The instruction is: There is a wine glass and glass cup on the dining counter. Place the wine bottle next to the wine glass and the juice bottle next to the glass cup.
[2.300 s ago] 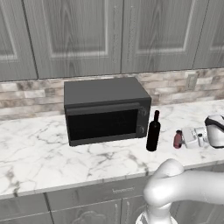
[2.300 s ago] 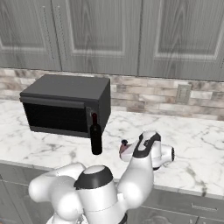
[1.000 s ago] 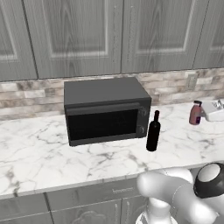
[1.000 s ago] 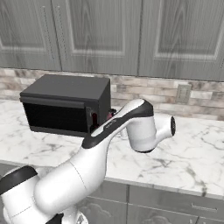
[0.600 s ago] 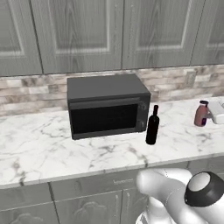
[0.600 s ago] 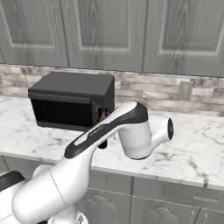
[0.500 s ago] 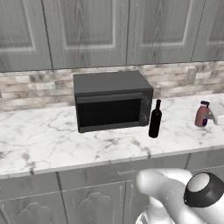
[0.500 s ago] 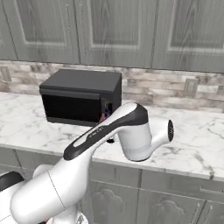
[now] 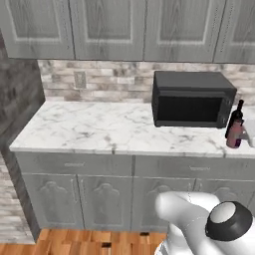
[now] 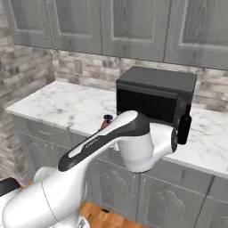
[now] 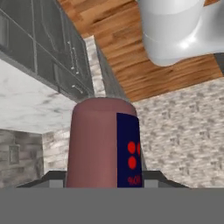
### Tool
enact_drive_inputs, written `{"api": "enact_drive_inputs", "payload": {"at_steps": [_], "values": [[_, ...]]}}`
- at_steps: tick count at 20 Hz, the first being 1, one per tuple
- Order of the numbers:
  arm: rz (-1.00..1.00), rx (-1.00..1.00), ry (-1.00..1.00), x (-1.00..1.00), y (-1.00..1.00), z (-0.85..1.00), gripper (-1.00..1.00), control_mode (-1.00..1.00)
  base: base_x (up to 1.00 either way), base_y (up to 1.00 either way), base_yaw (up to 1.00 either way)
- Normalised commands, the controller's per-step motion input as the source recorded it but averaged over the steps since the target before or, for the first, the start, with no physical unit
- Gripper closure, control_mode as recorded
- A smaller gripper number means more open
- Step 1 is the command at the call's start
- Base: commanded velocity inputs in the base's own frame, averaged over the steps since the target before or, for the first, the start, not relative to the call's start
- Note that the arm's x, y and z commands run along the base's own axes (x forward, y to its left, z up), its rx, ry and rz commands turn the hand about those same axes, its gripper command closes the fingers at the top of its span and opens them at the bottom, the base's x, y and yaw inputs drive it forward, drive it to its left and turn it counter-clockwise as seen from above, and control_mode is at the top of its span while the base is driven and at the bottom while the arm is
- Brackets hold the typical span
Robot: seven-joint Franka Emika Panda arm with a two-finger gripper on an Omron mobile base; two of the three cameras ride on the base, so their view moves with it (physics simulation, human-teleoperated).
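Observation:
The juice bottle (image 11: 103,144), pinkish with a dark blue label, stands between my gripper's (image 11: 103,180) dark fingertips (image 11: 54,180), and the gripper is shut on it. In the left base view the juice bottle (image 9: 234,135) hangs at the far right, just in front of the wine bottle (image 9: 238,115). The black wine bottle (image 10: 183,127) stands upright on the wall counter (image 10: 67,104), right of the microwave's front. In the right base view my arm hides most of the juice bottle (image 10: 106,120); its dark cap shows. The wine glass, glass cup and dining counter are out of view.
A dark microwave (image 9: 191,99) sits on the marble wall counter (image 9: 99,124) under grey upper cabinets (image 9: 107,27). Grey cabinet doors (image 9: 104,199) run below the counter. A stone wall (image 9: 15,84) closes the left side. Wooden floor (image 9: 74,241) lies in front.
The whole picture has shifted: the base has moved, so microwave and wine bottle now sit far right in the left base view. The juice bottle stays in the gripper.

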Motion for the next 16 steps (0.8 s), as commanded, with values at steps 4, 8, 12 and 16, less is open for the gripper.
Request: {"api": "enact_drive_inputs", "payload": {"at_steps": [4,8,12,16], "values": [[0.0,0.0,0.0,0.0,0.0,0.0,1.0,1.0,-0.31,0.63,0.52],[0.0,0.0,0.0,0.0,0.0,0.0,1.0,1.0,-0.15,0.6,0.47],[0.0,0.0,0.0,0.0,0.0,0.0,1.0,1.0,0.0,0.36,0.48],[0.0,0.0,0.0,0.0,0.0,0.0,1.0,1.0,0.0,0.27,0.5]]}}
